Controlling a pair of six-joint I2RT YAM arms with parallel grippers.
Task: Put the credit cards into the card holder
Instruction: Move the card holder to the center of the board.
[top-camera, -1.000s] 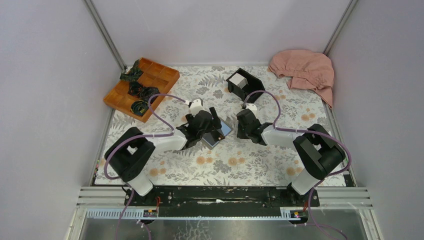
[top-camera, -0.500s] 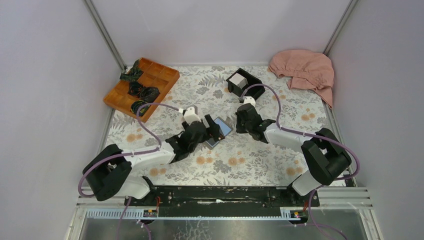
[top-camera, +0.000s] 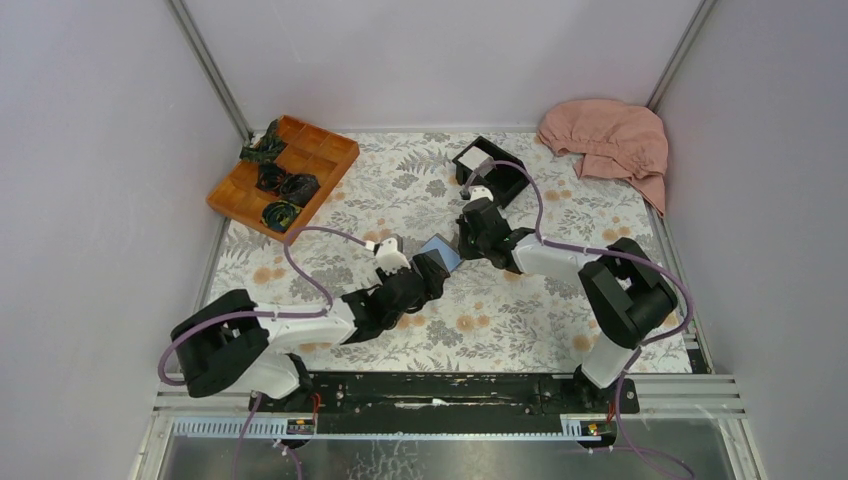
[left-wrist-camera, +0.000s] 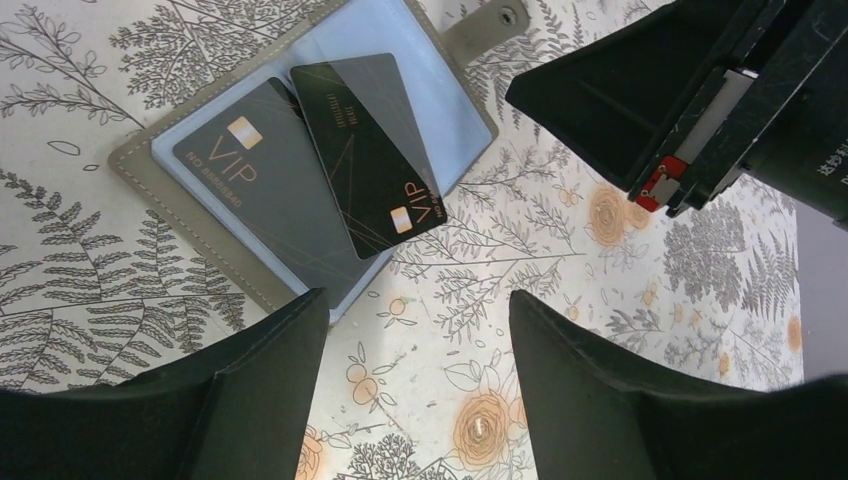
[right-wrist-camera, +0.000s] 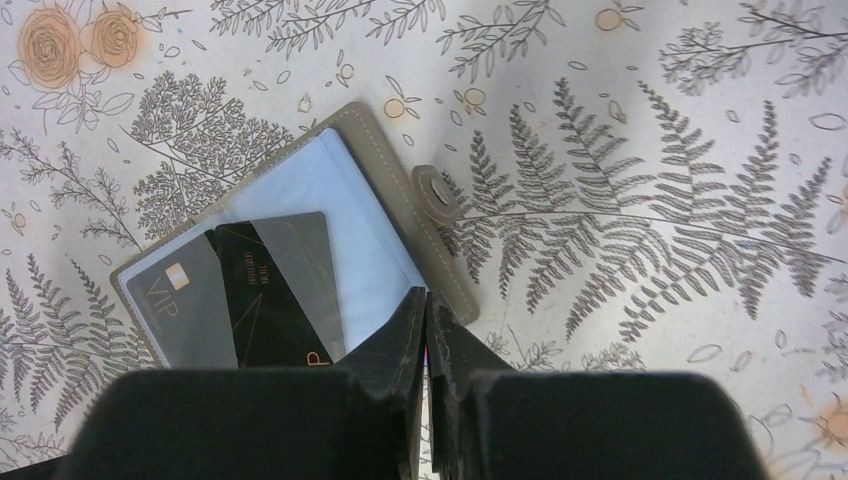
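The card holder (right-wrist-camera: 300, 180) lies open mid-table, between both claws. One dark card (left-wrist-camera: 240, 180) sits in its pocket. A second card (left-wrist-camera: 365, 150) lies tilted across the first, a corner overhanging the edge. At the holder's 7 o'clock the left gripper (left-wrist-camera: 415, 320) is spread wide and empty. At 1 o'clock the right gripper (right-wrist-camera: 427, 300) is pinched together over the holder's edge, with nothing visible between its fingers. Farther toward 1 o'clock, a black box (top-camera: 505, 175) holds white cards (top-camera: 478, 157).

Wooden tray (top-camera: 326, 150), pink cloth (top-camera: 607, 137), black box (top-camera: 511, 178)
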